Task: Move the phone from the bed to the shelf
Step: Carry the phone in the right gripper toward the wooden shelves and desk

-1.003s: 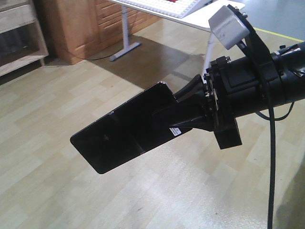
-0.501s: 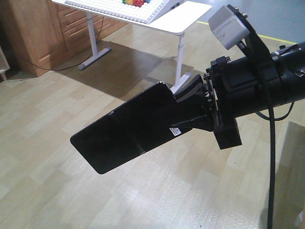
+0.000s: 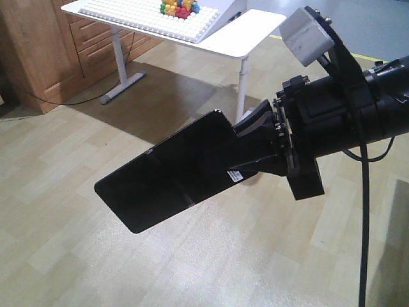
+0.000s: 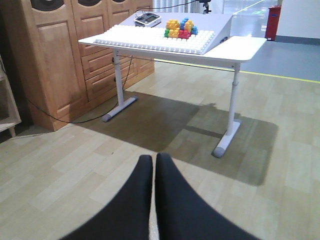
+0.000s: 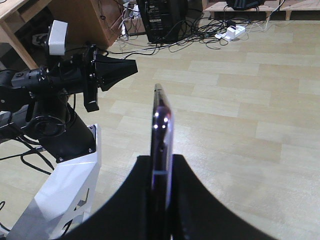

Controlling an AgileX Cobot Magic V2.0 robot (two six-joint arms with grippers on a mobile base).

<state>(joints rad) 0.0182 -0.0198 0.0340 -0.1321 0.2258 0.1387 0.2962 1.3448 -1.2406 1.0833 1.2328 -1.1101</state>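
Observation:
My right gripper [image 3: 241,147] is shut on the phone [image 3: 166,182], a glossy black slab with a crease across its middle, held in the air above the wood floor. The white sticker sits at the gripped end. In the right wrist view the phone [image 5: 161,130] stands edge-on between the two black fingers of the right gripper [image 5: 161,159]. My left gripper [image 4: 154,159] is shut with nothing in it; its black fingertips touch, and it also shows as the left gripper [image 5: 131,67] to the phone's left. The shelf [image 4: 7,107] is a pale-wood sliver at the frame edge. The bed is out of view.
A white table [image 3: 249,32] with a studded white board and coloured blocks [image 4: 179,29] stands ahead on metal legs [image 4: 231,115]. A brown wooden cabinet [image 4: 55,55] lines the left wall. Tangled cables [image 5: 200,30] and a black unit [image 5: 162,20] lie on the floor.
The background has slid left in the front view: the pale shelf left the frame and the white table came more fully into view. The gripper and phone keep the same pose.

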